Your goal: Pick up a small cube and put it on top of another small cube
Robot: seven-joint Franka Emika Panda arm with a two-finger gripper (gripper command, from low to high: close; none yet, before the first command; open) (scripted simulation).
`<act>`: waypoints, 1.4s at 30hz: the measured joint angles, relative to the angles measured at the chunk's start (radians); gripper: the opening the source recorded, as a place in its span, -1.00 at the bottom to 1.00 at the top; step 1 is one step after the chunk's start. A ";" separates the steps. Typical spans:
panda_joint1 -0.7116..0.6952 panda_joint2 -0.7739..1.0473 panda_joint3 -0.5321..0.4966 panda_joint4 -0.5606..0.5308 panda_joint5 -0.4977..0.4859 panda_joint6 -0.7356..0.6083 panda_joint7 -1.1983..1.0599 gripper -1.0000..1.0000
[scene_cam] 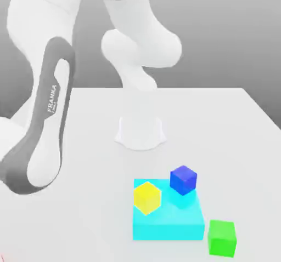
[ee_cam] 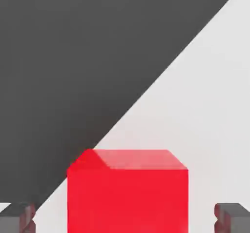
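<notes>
In the hand view the small red cube (ee_cam: 127, 193) rests on the white table, close in front of the camera. My gripper (ee_cam: 127, 217) is open. One dark fingertip (ee_cam: 18, 217) stands off each side of the cube, with a clear gap between each and the cube. The small dark blue cube (scene_cam: 183, 180) sits on the far right corner of the flat cyan block (scene_cam: 167, 222) in the exterior view.
A yellow cube (scene_cam: 147, 197) shares the cyan block with the blue cube, to its left. A green cube (scene_cam: 222, 237) lies on the table (scene_cam: 219, 124) just right of the block. The arm's white base (scene_cam: 140, 132) stands behind them. A table edge runs diagonally past the red cube.
</notes>
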 joint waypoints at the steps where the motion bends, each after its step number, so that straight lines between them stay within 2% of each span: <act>1: 0.000 0.000 0.000 0.000 0.001 0.000 -0.001 -1.00; 5: 0.000 0.002 0.000 0.001 0.003 0.001 -0.002 -1.00; 9: 0.024 -0.119 -0.023 -0.034 -0.027 -0.085 0.009 -1.00; 15: 0.130 -0.341 0.051 -0.224 -0.146 -0.108 -0.138 -1.00; 20: 0.206 -0.524 0.141 -0.391 -0.200 -0.121 -0.307 -1.00; 26: 0.351 -0.741 0.209 -0.592 -0.189 -0.137 -0.563 -1.00; 34: 0.571 -1.026 0.258 -0.858 -0.113 -0.156 -0.946 -1.00; 40: 0.592 -0.873 0.272 -0.914 -0.113 0.051 -0.981 -1.00; 41: 0.593 -0.846 0.271 -0.918 -0.118 0.083 -0.979 1.00; 42: 0.593 -0.846 0.271 -0.918 -0.118 0.083 -0.979 1.00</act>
